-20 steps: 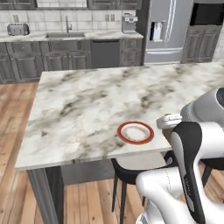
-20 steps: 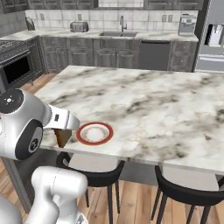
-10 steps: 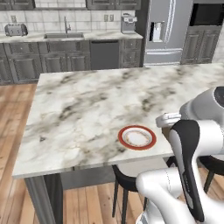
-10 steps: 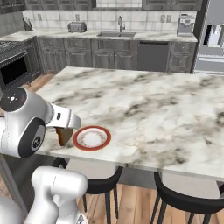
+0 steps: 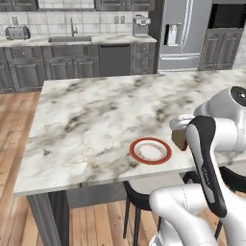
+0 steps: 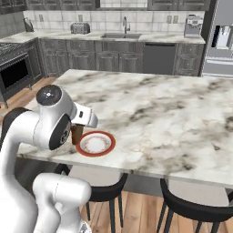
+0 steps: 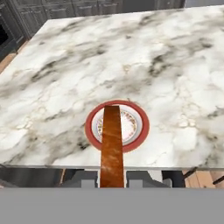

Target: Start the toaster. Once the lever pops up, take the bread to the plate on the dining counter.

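The tool [image 7: 111, 181] was clamped on the bread [image 7: 111, 144], held edge-on just short of the plate [image 7: 142, 124] near the counter [image 7: 131, 57] edge, so an early release risked dropping it off

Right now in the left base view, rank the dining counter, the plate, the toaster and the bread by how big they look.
1. Dining counter.
2. Plate.
3. Toaster and bread: about alike. The toaster stands far back and the arm hides part of the bread, so unranked.
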